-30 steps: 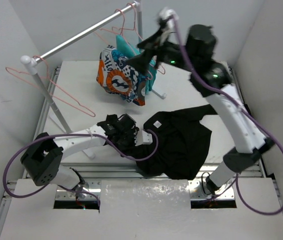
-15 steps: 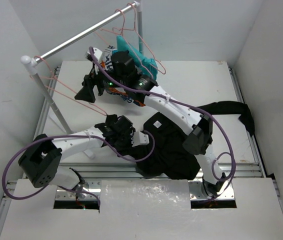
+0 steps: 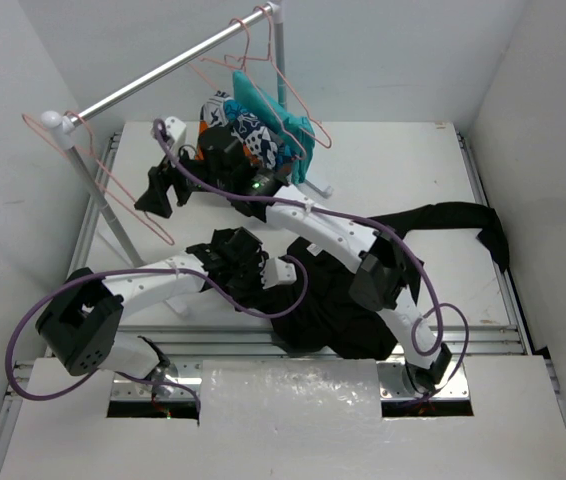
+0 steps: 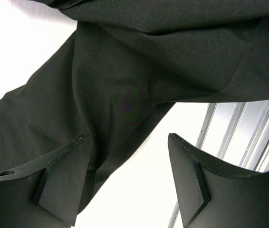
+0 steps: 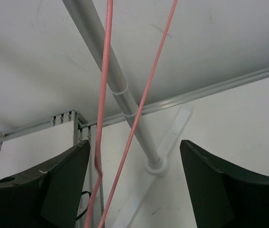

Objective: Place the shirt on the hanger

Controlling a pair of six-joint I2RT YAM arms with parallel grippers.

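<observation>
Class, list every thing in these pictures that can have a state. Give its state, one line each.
Shirt, crumpled on the table, on no hanger.
Hanger, bare, hanging from the rail, ungripped.
Left claw, open, over the shirt.
Right claw, open, straddling the hanger's wires.
Teal garment, hung on the rail.
Patterned garment, hung beside the teal one.

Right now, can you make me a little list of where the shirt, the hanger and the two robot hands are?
Shirt: black, crumpled on the table, not on any hanger
Hanger: pink wire, hanging at the left end of the rail
Left gripper: open, over the shirt, holding nothing
Right gripper: open, hanger wires between its fingers, not pinched
Job done: no
</observation>
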